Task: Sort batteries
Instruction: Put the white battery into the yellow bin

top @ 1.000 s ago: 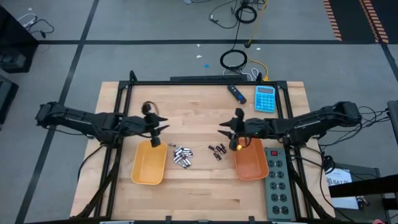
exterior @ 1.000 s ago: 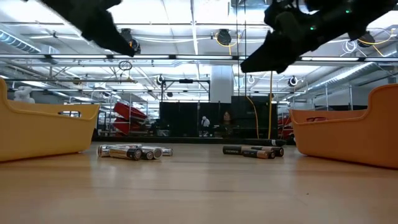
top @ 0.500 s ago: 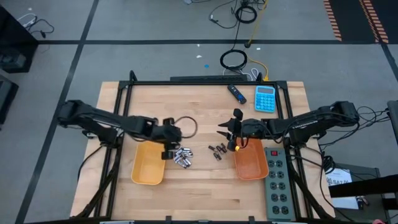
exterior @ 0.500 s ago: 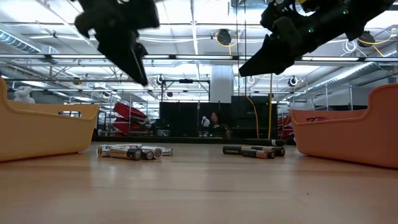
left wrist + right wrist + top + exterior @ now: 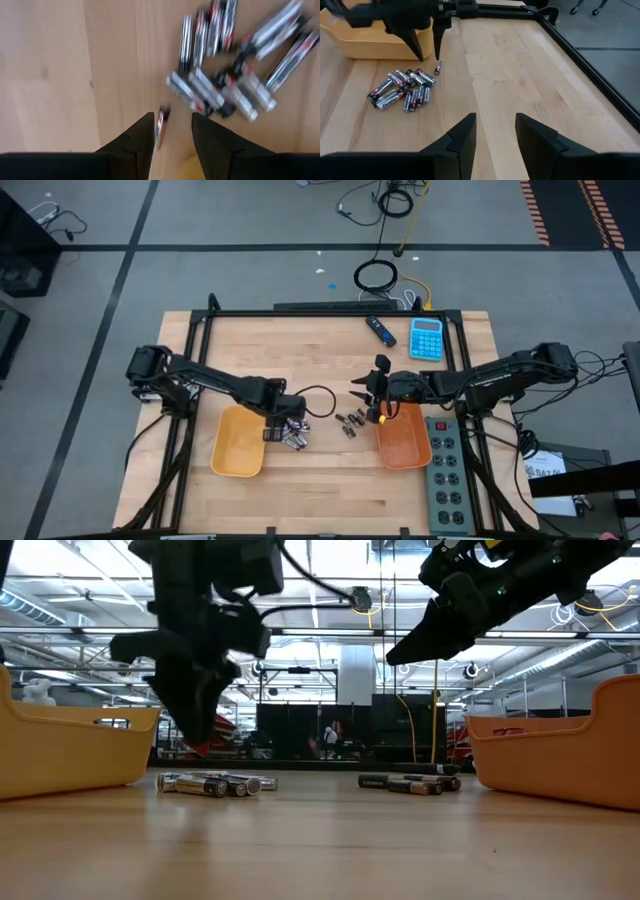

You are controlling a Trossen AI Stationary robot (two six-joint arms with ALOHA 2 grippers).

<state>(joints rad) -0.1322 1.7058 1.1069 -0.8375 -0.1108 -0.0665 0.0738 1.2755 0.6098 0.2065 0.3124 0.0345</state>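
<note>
Shiny silver batteries [image 5: 293, 432] lie in a loose pile on the table beside the yellow tray [image 5: 238, 443]; they also show in the left wrist view [image 5: 225, 75] and the low view [image 5: 210, 783]. One battery [image 5: 160, 127] lies apart from the pile, below the gap of my left gripper [image 5: 172, 132]. That gripper [image 5: 272, 422] is open and points down, just above the pile's edge [image 5: 427, 50]. Thinner dark batteries [image 5: 348, 421] lie next to the orange tray [image 5: 403, 438]. My right gripper [image 5: 360, 394] hovers open above and behind them [image 5: 495, 135].
A blue calculator [image 5: 427, 338] and a dark blue-tipped stick [image 5: 379, 329] lie at the table's far edge. A grey power strip [image 5: 445, 468] sits right of the orange tray. A black cable loops from the left wrist [image 5: 312, 395]. Bare wood lies between the two battery groups.
My left arm has swung toward the table's right and near side and come down, from above the yellow tray's far end to just over the silver battery pile, fingers pointing down. The right arm and all batteries have stayed put.
</note>
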